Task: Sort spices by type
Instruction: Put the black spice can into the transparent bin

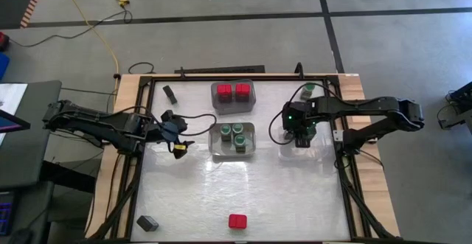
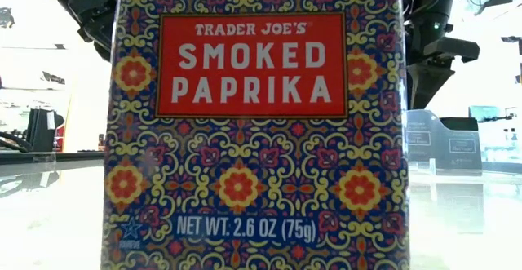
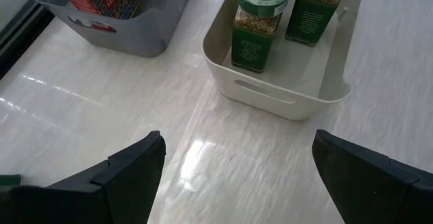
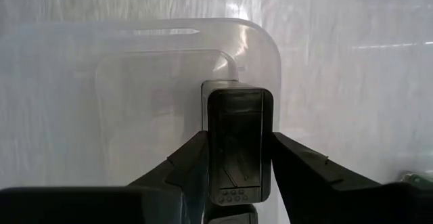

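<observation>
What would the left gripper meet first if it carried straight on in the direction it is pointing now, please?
Probably the white bin holding the green-lidded jars. The open left gripper faces its near wall across bare table, though the distance is hard to judge.

Two arms of dark, near-black segmented links with bulky joint housings: left arm (image 1: 96,124) at centre left of the high view, right arm (image 1: 369,115) at centre right. Left gripper (image 1: 177,135) carries a black cable looped beside it and a small yellow marking at its tip; right gripper (image 1: 301,130) shows a lit green indicator on its housing. Fingers (image 3: 128,176) in the left wrist view are matte black, angular and wedge-shaped.
</observation>
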{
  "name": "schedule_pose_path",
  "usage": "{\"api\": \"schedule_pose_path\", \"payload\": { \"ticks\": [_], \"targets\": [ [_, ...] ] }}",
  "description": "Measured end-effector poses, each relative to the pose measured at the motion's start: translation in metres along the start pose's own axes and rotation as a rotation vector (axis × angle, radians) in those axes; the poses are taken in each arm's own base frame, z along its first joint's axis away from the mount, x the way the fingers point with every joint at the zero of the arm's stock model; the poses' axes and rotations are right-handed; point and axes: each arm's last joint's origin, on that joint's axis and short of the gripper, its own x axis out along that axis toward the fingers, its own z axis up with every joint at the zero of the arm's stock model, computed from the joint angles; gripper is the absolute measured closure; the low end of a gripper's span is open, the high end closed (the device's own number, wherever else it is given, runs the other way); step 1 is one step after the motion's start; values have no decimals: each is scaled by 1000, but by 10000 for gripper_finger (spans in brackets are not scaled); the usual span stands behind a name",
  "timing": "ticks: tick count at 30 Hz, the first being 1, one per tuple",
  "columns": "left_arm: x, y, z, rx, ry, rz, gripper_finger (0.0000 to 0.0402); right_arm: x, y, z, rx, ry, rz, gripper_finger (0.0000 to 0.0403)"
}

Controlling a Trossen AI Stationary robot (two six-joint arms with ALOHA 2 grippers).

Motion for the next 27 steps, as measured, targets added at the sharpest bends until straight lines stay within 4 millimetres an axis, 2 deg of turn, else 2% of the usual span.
{"api": "schedule_pose_path", "payload": {
  "ticks": [14,27],
  "targets": [
    [0,0,0,1,1,1,42,2,1,1,0,-5,23,223],
    [0,0,0,0,2,1,42,17,-2,6,19,68,3,224]
  ]
}}
